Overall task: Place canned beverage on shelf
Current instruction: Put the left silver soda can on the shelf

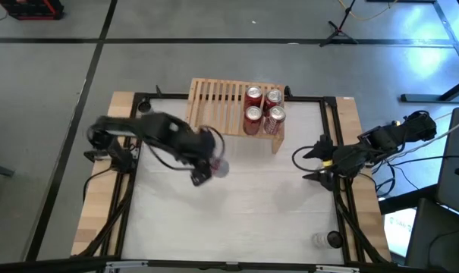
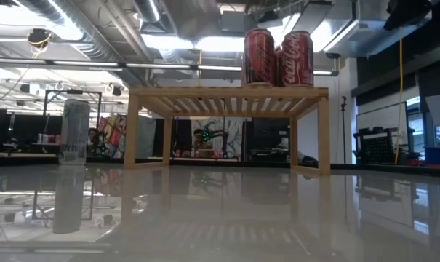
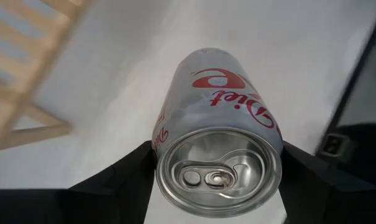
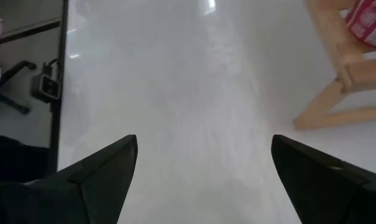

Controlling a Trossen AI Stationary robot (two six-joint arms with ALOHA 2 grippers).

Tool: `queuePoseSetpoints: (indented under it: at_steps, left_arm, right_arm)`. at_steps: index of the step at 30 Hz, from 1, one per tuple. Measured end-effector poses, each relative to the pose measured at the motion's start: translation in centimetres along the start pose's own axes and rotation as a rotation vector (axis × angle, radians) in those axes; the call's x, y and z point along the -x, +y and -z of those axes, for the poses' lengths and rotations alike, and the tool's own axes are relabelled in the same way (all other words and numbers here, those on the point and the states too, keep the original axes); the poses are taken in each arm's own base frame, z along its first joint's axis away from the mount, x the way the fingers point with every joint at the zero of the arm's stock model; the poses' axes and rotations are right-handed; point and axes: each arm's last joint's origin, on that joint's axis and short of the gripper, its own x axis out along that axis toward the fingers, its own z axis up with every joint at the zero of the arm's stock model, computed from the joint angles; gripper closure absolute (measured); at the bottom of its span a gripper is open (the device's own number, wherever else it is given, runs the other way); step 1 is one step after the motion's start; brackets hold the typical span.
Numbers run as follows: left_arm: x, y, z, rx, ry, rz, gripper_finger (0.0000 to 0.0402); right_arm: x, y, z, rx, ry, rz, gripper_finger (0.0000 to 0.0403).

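My left gripper (image 1: 212,164) is shut on a silver Diet Coke can (image 3: 219,137) over the middle of the table, near the shelf's front left leg. The light-wood slatted shelf (image 1: 218,102) stands at the table's far edge and carries several red cans (image 1: 263,110) on its right half. It also shows in the low view (image 2: 227,93). In the low view an object (image 2: 74,131) stands on the table left of the shelf with no gripper on it; whether it is the same can, I cannot tell. My right gripper (image 1: 311,161) waits open and empty at the table's right edge. My left gripper pinches the can's side wall just below its top rim (image 3: 165,146) between its two fingers (image 3: 128,174), one on each side. The can's top with the pull tab (image 3: 215,177) faces the wrist camera and its body points away. Its base does not touch the table.
White tabletop lies between the two grippers and in front of the shelf. The shelf's left half is bare slats (image 1: 210,97). A small clear object (image 1: 321,240) stands near the table's near right corner. The shelf's right leg (image 4: 327,102) shows ahead of my right gripper.
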Motion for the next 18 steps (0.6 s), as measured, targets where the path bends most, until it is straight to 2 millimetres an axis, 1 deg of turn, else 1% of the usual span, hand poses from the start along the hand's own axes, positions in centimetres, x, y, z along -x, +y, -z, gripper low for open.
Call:
queuePoseSetpoints:
  at_steps: [3, 5, 10, 14, 18]
  left_arm:
    - [-3.5, -1.9, -0.3, -0.041, 0.092, -0.024, 0.0144]
    - [-5.4, -2.9, -0.4, -0.07, 0.145, -0.035, 0.0144]
    - [-9.6, -4.2, -0.6, -0.129, 0.25, -0.062, 0.0144]
    - [-12.0, -4.8, -0.7, -0.149, 0.266, -0.124, 0.0144]
    - [-13.6, -5.5, -0.2, -0.177, 0.318, -0.133, 0.0144]
  right_arm:
    - [-0.1, 0.1, 0.1, 0.003, 0.031, -0.039, 0.0045]
    - [0.0, 0.2, 0.1, 0.004, 0.043, -0.057, 0.0045]
    - [-0.1, 0.2, 0.1, 0.02, 0.043, -0.058, 0.0045]
    - [0.0, 0.2, 0.1, 0.034, 0.039, -0.053, 0.0045]
    - [0.0, 0.2, 0.1, 0.041, 0.038, -0.052, 0.0045]
